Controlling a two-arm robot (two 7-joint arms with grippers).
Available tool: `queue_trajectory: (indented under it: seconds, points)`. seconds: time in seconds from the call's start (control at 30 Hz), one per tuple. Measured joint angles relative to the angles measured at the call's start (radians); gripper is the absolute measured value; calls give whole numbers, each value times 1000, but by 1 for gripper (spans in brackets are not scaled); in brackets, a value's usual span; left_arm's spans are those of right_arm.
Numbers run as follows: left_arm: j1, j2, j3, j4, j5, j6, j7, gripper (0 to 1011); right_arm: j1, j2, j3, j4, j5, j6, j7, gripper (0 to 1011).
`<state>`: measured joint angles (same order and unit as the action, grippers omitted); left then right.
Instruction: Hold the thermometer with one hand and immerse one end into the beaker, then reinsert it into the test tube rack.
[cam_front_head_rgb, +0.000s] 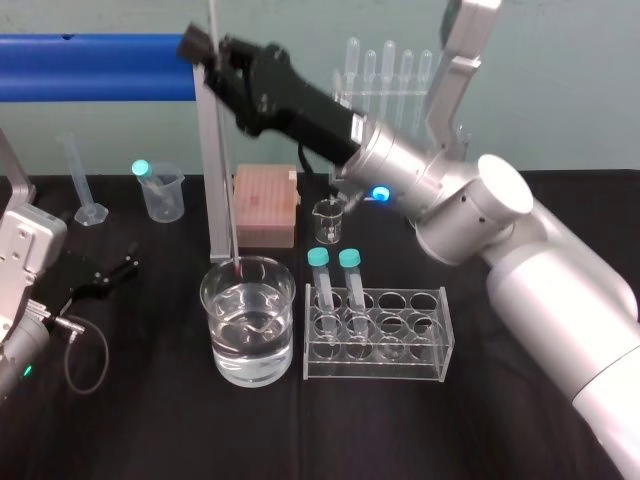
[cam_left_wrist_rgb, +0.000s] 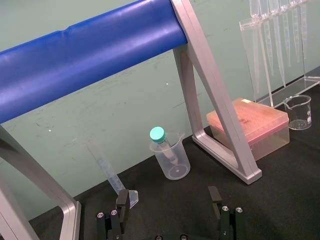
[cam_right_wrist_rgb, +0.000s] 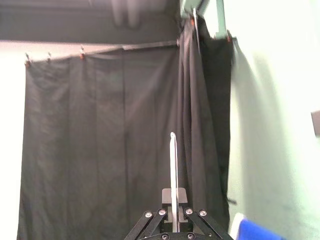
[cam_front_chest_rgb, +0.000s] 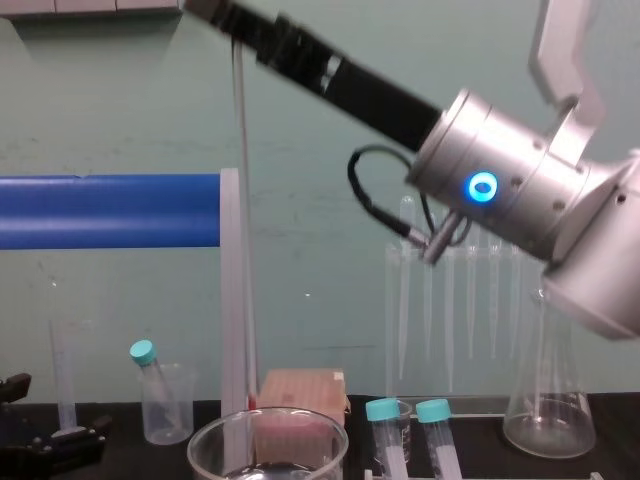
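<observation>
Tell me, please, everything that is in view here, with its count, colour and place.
thermometer: one, whitish, upright, lower end inside the beaker
beaker: one, clear, holding water, front centre
test tube rack: one, clear, right of the beaker
capped tubes: two, teal caps, in the rack's left end
tip box: one, pink, behind the beaker
small glass beaker: one, clear, right of the tip box
plastic beaker: one, cloudy, back left, holding a teal-capped tube
measuring cylinder: one, clear, far left
pipettes: several, clear, in a stand at the back
conical flask: one, clear, back right
blue bar: one, on a metal frame
right gripper: black, shut on the thermometer
left gripper: black, open, low at left
</observation>
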<state>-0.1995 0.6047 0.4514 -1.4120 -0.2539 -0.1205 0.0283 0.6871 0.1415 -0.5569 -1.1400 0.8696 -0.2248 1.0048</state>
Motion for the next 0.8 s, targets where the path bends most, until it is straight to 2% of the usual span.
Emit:
queue_trajectory:
  seconds: [0.13,0.33,0.53,0.57,0.67,0.8]
  points:
    - [0,0,0,0,0,0,0,1008,8,5,15,-31,38,0,12,56]
    - [0,0,0,0,0,0,0,1008,4,45,47,-118,60,-14,-22,56]
    - [0,0,0,0,0,0,0,1008,-45,131,96,-250,35,-29,-140,56]
    - [0,0,0,0,0,0,0,1008,-63,155,110,-282,27,-30,-170,56]
    - [0,0,0,0,0,0,0,1008,-92,189,131,-330,14,-29,-213,56]
    - [0,0,0,0,0,0,0,1008,-161,259,178,-424,-11,-15,-299,56]
